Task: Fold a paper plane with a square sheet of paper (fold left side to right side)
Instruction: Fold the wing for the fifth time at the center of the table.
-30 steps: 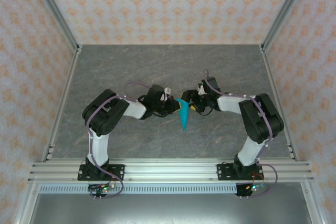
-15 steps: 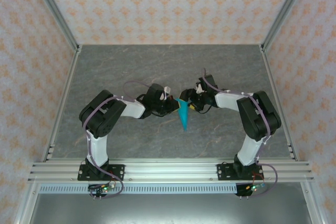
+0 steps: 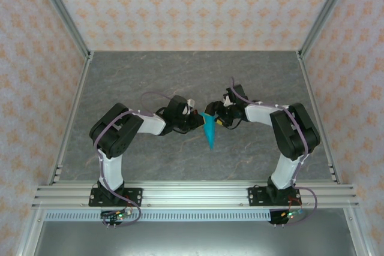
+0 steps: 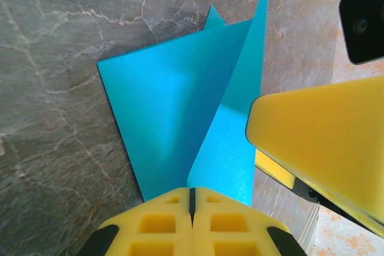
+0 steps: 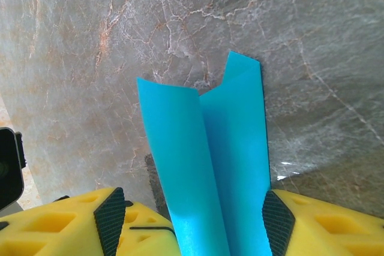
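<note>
The square sheet of paper is folded into a slim, pointed cyan paper plane [image 3: 210,133] lying mid-table, tip toward the arms. My left gripper [image 3: 199,122] meets its wide end from the left. In the left wrist view the yellow jaws [image 4: 192,199] are shut on the paper's [image 4: 168,100] raised crease, one flap standing up. My right gripper [image 3: 219,119] comes from the right. Its fingers [image 5: 111,220] stand wide apart, open, straddling the folded paper [image 5: 234,124]. One right finger [image 4: 318,130] looms beside the raised flap.
The grey marble table top [image 3: 180,76] stretches behind and to both sides of the paper. Patterned walls and aluminium frame rails [image 3: 72,106] box it in. A black camera block [image 4: 363,16] sits close to the paper.
Both arms' elbows have edged slightly to the left. The paper and both grippers stay where they were.
</note>
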Controlling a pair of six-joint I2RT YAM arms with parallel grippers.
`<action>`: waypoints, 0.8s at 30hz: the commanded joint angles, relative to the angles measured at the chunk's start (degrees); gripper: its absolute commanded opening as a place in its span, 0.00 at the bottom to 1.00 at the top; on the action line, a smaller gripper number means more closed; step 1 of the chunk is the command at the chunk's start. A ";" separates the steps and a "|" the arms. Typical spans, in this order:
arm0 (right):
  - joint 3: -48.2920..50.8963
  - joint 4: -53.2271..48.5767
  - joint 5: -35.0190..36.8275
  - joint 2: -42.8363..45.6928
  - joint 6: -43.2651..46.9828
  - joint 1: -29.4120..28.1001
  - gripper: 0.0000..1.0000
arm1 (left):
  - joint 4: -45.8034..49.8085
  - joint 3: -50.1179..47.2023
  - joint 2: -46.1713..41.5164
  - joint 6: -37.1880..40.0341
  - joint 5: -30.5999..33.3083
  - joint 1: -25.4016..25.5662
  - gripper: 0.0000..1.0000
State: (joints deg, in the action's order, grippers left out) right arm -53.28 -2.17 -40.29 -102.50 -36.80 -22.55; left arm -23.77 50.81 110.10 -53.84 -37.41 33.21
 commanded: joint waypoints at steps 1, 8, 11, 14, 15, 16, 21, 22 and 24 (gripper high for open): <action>-0.51 -3.08 1.76 -2.13 1.14 -1.10 0.66 | 1.09 1.73 1.38 1.82 1.08 -0.56 0.00; -0.65 -3.35 1.72 -2.26 1.32 -1.37 0.66 | 0.94 2.24 2.39 1.98 1.18 -0.63 0.00; -0.60 -3.45 1.80 -2.29 1.37 -1.40 0.66 | 0.98 2.15 2.66 2.01 1.28 -0.67 0.00; -0.56 -3.54 1.90 -2.34 1.46 -1.47 0.66 | 1.25 2.04 2.66 2.16 1.55 -0.63 0.00; -0.52 -3.49 1.89 -2.34 1.46 -1.47 0.66 | 1.38 2.03 2.70 2.26 1.64 -0.69 0.00; -0.51 -3.53 1.91 -2.40 1.55 -1.57 0.66 | 1.52 2.04 2.75 2.35 1.70 -0.69 0.00; -0.51 -3.13 1.65 -2.18 1.46 -1.65 0.66 | 1.76 2.08 3.44 2.60 1.89 -0.61 0.00; -0.43 -2.86 1.61 -1.95 1.39 -1.63 0.66 | 1.92 2.15 3.54 2.64 1.90 -0.66 0.00; -0.09 -1.74 1.55 -0.96 1.18 -1.62 0.65 | 2.13 2.09 3.79 2.83 1.99 -0.62 0.00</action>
State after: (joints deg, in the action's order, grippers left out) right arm -53.56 -2.63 -39.88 -102.61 -36.12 -22.81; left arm -23.33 51.96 112.46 -52.40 -37.06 33.19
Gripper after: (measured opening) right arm 0.656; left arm 0.048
